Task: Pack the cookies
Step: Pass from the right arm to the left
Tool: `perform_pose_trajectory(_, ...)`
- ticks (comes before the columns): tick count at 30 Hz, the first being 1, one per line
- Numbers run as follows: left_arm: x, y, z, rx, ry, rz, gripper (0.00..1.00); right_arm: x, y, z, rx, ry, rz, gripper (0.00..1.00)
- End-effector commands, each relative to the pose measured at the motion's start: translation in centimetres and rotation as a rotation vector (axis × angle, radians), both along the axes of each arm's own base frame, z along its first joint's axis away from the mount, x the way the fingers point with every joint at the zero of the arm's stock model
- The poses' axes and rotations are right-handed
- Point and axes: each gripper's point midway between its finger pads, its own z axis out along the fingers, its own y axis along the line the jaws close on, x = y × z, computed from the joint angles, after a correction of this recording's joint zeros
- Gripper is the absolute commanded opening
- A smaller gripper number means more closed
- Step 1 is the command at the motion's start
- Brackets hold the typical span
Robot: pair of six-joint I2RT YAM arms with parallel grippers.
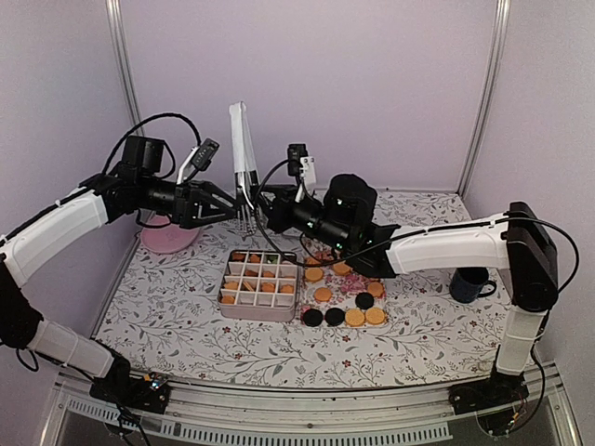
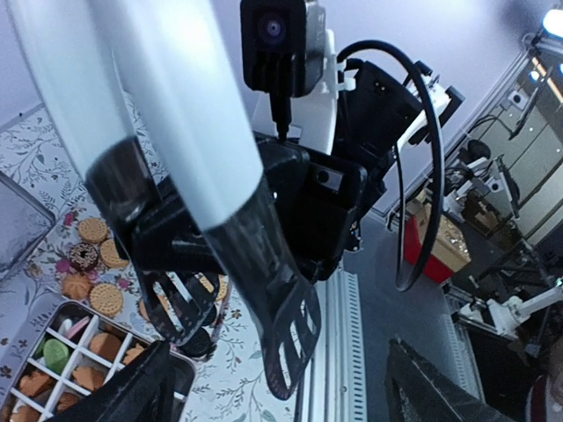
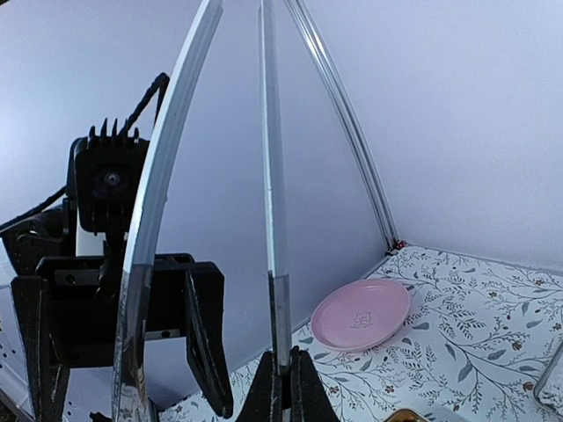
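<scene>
Golden-orange cookies [image 1: 253, 275] fill a divided tin [image 1: 256, 312]. More cookies [image 1: 354, 317], orange and black, lie loose on the cloth to its right. Above the tin, a pair of tongs [image 1: 240, 149] stands upright, white handles up and black slotted tips down. My right gripper [image 3: 283, 391] is shut on one blade of the tongs [image 3: 271, 176]. My left gripper [image 2: 277, 396] stands open, its fingers [image 2: 132, 396] wide on either side of the tongs' tips [image 2: 286, 338] without touching them. The left wrist view also catches the tin [image 2: 180, 369] and loose cookies [image 2: 92, 230].
A pink plate [image 1: 170, 239] lies at the back left, also visible from the right wrist as a pink plate [image 3: 361, 315]. A dark blue mug [image 1: 469, 283] stands at the right. A grey metal tray [image 2: 18, 229] lies beyond the loose cookies. Purple walls close in three sides.
</scene>
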Motion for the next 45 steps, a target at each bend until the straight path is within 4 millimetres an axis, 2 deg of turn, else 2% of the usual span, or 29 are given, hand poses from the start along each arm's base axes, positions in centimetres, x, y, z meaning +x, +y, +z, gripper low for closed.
perform_pose_trajectory(1, -2.0, -0.2, 1.2, -0.070, 0.025, -0.094, 0.77, -0.1, -0.6, 3.6, 0.196, -0.031, -0.007, 0.00)
perform_pose_trajectory(7, -1.9, -0.5, 1.4, -0.094, 0.057, -0.114, 0.66, -0.2, 0.0, 3.5, 0.259, -0.030, 0.026, 0.00)
perform_pose_trajectory(11, -1.8, -0.5, 1.0, -0.093, 0.063, -0.113, 0.50, -0.5, 0.3, 3.5, 0.289, -0.033, 0.050, 0.00)
perform_pose_trajectory(14, -1.7, -0.5, 0.4, -0.088, 0.069, -0.111, 0.31, -0.8, 0.6, 3.5, 0.306, -0.036, 0.064, 0.00)
perform_pose_trajectory(16, -1.7, -0.5, -0.2, -0.082, 0.075, -0.106, 0.23, -1.1, 0.6, 3.7, 0.317, -0.047, 0.073, 0.00)
perform_pose_trajectory(19, -1.7, -0.5, -0.6, -0.080, 0.085, -0.109, 0.22, -1.3, 0.6, 4.0, 0.333, -0.061, 0.077, 0.00)
perform_pose_trajectory(23, -1.9, -0.5, -0.4, -0.090, 0.096, -0.124, 0.26, -1.5, 0.9, 4.1, 0.347, -0.076, 0.090, 0.00)
perform_pose_trajectory(24, -2.0, -0.5, -0.3, -0.093, 0.098, -0.130, 0.23, -1.5, 1.1, 4.1, 0.349, -0.081, 0.096, 0.00)
perform_pose_trajectory(27, -2.3, -0.4, -0.1, -0.102, 0.095, -0.144, 0.03, -1.7, 1.6, 3.9, 0.345, -0.082, 0.116, 0.00)
perform_pose_trajectory(29, -2.4, -0.3, -0.1, -0.105, 0.094, -0.146, 0.00, -2.0, 1.7, 3.8, 0.341, -0.080, 0.129, 0.08)
perform_pose_trajectory(30, -2.4, -0.2, -0.1, -0.105, 0.091, -0.145, 0.00, -2.0, 1.6, 3.6, 0.335, -0.080, 0.130, 0.15)
perform_pose_trajectory(33, -2.1, 0.1, -0.5, -0.080, 0.059, -0.122, 0.00, -2.5, 0.8, 3.2, 0.285, -0.100, 0.134, 0.51)
perform_pose_trajectory(36, -1.6, 0.5, -2.1, 0.015, -0.032, -0.073, 0.00, -3.0, -0.2, 2.6, 0.148, -0.119, 0.223, 0.73)
perform_pose_trajectory(38, -1.3, 0.8, -3.3, 0.087, -0.093, -0.047, 0.00, -2.7, -1.2, 2.1, 0.050, -0.103, 0.265, 0.82)
perform_pose_trajectory(40, -1.3, 1.2, -4.6, 0.162, -0.146, -0.038, 0.00, -3.8, -2.7, 2.3, -0.018, -0.130, 0.352, 0.97)
perform_pose_trajectory(41, -1.5, 1.3, -5.3, 0.195, -0.170, -0.043, 0.00, -4.2, -3.4, 2.3, -0.045, -0.144, 0.391, 1.00)
perform_pose_trajectory(45, -2.2, 1.5, -7.4, 0.288, -0.223, -0.065, 0.00, -4.8, -5.3, 2.3, -0.131, -0.141, 0.510, 0.99)
